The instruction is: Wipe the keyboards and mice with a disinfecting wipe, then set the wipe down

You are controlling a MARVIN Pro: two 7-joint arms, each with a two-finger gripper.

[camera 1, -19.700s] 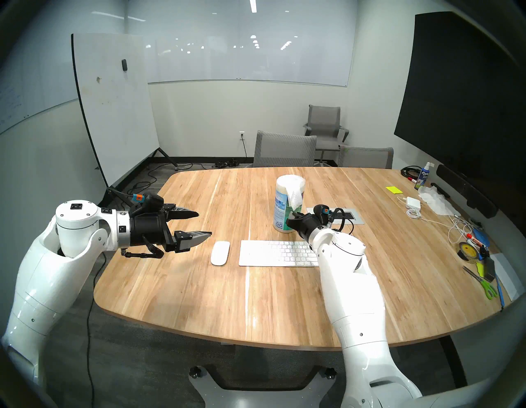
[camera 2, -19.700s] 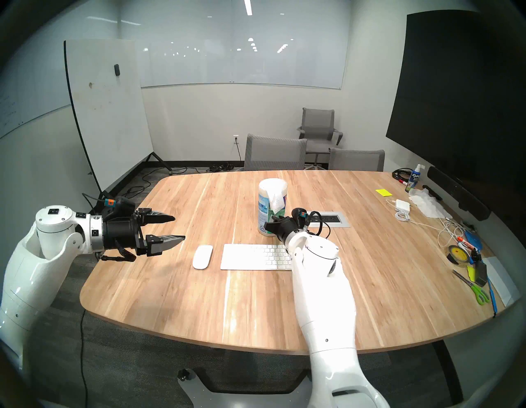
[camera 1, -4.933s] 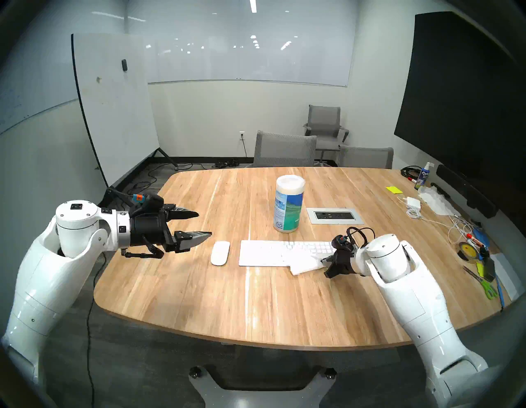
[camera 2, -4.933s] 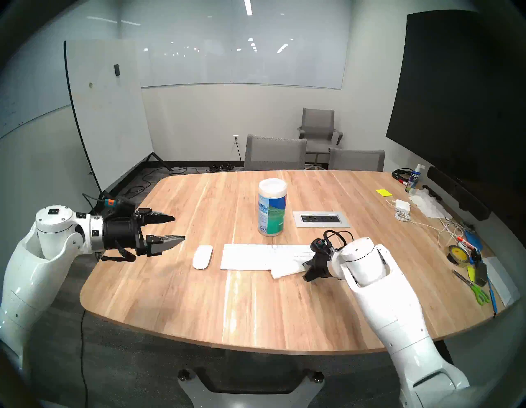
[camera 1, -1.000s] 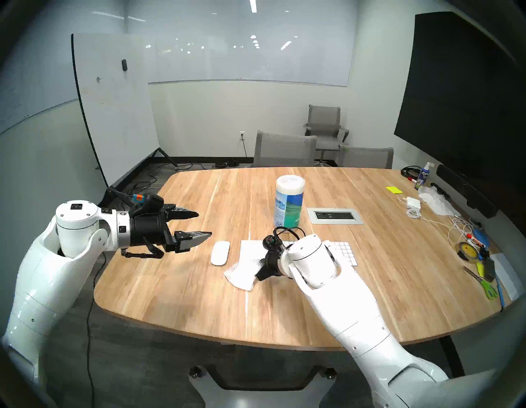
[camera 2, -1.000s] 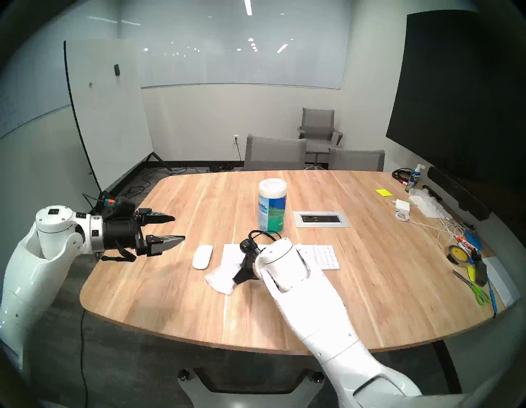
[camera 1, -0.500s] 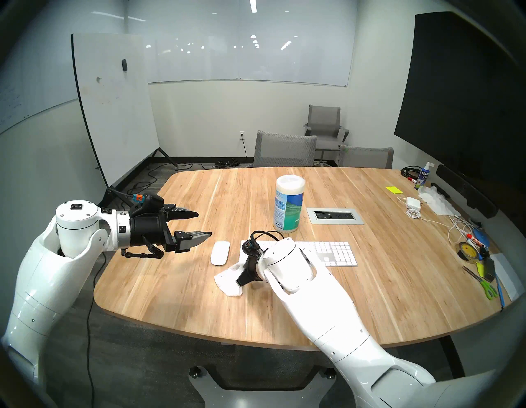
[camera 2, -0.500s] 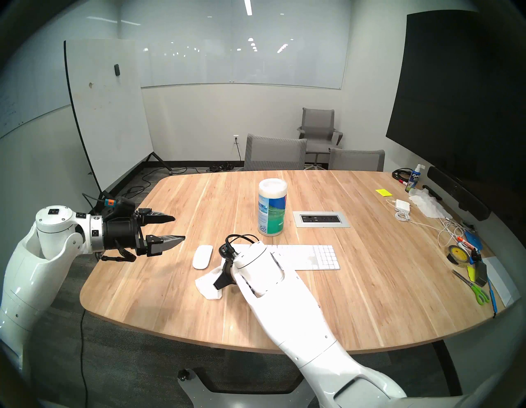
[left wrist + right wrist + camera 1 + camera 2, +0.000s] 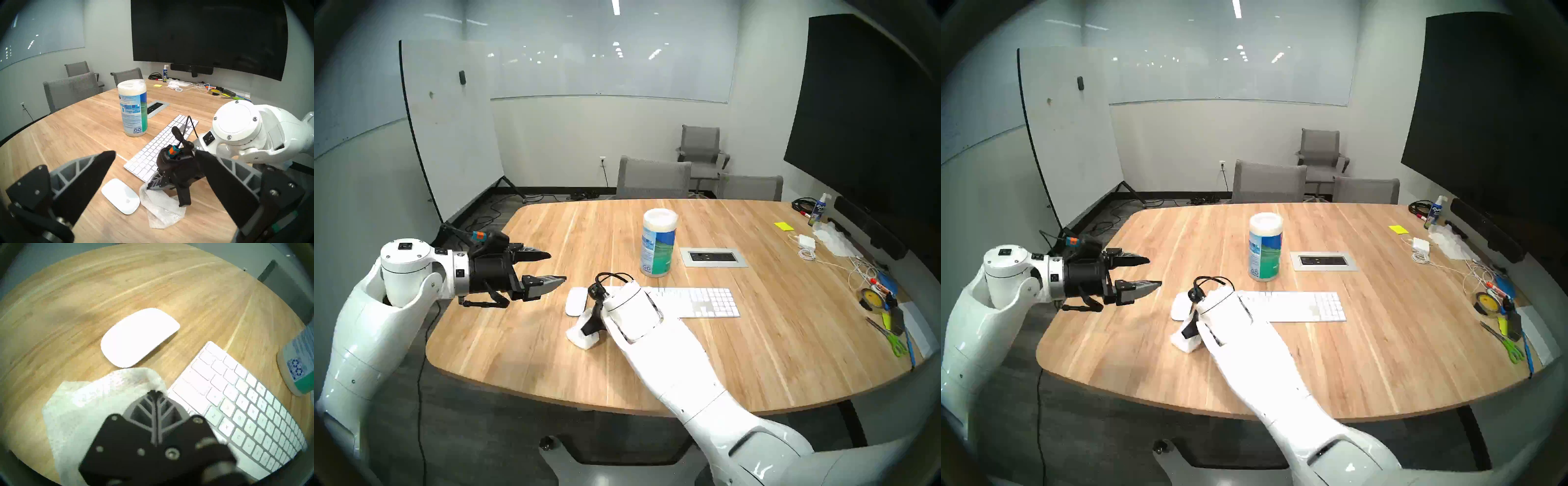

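The right pincer (image 9: 155, 393) is pressed together on a bunched corner of the wipe (image 9: 88, 405), the rest of which trails onto the wooden worktop (image 9: 704, 366) just off the left end of the keyboard (image 9: 704, 302). In the right wrist view the mouse (image 9: 139, 338) lies at about twelve o'clock from the fingertips, its near edge just beside the wipe's leading fold; whether the two touch cannot be told. The keyboard runs off toward four o'clock there, and the canister (image 9: 658, 244) stands beyond it. The step in hand looks like the crossing from keyboard to mouse, so the keyboard pass seems done and the mouse remains. The next move likely calls for lifting the wipe slightly onto the low dome and drawing it across with light pressure, since the smooth mouse may skid. The left pincer (image 9: 553, 268) hangs spread and empty, at about nine o'clock from the mouse in the head view.
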